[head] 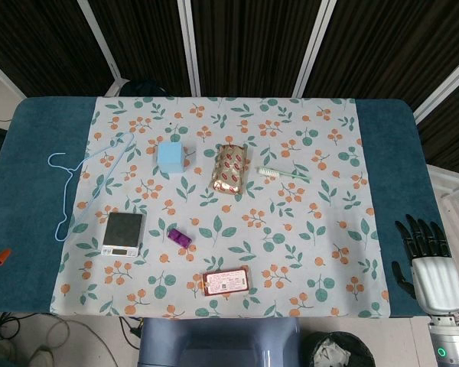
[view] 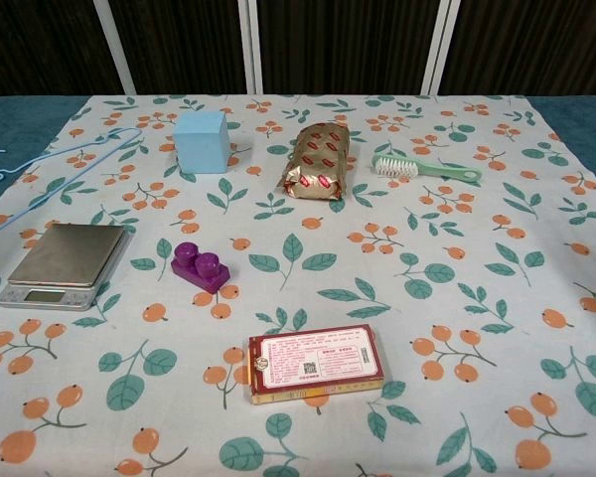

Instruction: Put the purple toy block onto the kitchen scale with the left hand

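The purple toy block (head: 179,238) (view: 200,266) lies on the floral cloth, a short way right of the kitchen scale (head: 123,233) (view: 64,262). The scale is a small silver one with a bare metal plate and nothing on it. My right hand (head: 424,256) hangs off the table's right edge in the head view, black fingers spread and holding nothing. The head view shows only the orange tip of my left hand, at its left edge.
A blue cube (head: 171,157) (view: 202,141), a gold snack packet (head: 229,167) (view: 321,160) and a green toothbrush (head: 283,173) (view: 426,169) sit further back. A red box (head: 226,281) (view: 314,362) lies near the front edge. A blue hanger (head: 84,172) lies at the left.
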Controlling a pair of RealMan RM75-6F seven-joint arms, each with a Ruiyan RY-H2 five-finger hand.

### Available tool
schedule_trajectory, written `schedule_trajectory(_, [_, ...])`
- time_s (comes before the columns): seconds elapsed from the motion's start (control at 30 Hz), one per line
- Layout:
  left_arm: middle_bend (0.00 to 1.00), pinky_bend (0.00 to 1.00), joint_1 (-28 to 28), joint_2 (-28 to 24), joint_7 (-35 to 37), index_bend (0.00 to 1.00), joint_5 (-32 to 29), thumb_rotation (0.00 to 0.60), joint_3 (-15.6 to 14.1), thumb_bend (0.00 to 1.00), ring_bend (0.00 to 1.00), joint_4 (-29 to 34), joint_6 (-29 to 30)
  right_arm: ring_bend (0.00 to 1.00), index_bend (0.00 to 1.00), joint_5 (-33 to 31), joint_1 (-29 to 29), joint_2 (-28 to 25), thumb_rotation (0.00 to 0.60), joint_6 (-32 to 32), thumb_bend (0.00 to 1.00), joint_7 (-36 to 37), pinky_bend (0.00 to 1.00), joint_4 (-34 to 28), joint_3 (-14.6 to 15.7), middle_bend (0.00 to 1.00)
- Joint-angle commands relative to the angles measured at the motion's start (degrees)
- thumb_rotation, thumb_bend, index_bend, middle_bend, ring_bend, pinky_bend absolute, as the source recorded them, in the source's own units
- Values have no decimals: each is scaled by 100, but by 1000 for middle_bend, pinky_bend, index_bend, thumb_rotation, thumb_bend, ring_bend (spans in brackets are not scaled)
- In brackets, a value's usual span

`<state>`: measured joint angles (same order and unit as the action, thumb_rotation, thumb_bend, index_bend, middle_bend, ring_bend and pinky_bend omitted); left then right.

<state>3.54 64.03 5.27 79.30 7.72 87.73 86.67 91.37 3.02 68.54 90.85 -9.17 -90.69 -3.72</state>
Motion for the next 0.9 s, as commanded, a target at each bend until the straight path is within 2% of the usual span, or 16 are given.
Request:
schedule_trajectory(0.03, [0, 95, 1, -5, -13, 11, -12, 600, 0, 90, 0, 28, -5, 53, 72, -51, 6, 1, 600, -48, 481, 0, 11, 32, -3, 35])
schedule_trajectory(0.6, [0, 91, -50, -83, -56, 8, 107, 600, -76, 90, 0, 195, 78, 53, 72, -72, -4, -27, 600, -63, 482, 52, 0, -6, 9, 35])
schedule_trajectory(0.77, [0, 86, 6, -195, 7, 8, 379, 600, -188, 89, 0, 213, 15, 53, 72, -132, -25, -49, 600, -45, 481, 80, 0, -22, -14, 35])
schedule_trajectory(0.9, [0, 86, 230, -382, -237, 3, 736, 600, -225, 90, 0, 228, -137, 52, 72, -147, -39, -80, 600, -32, 481, 115, 0, -45, -19, 35])
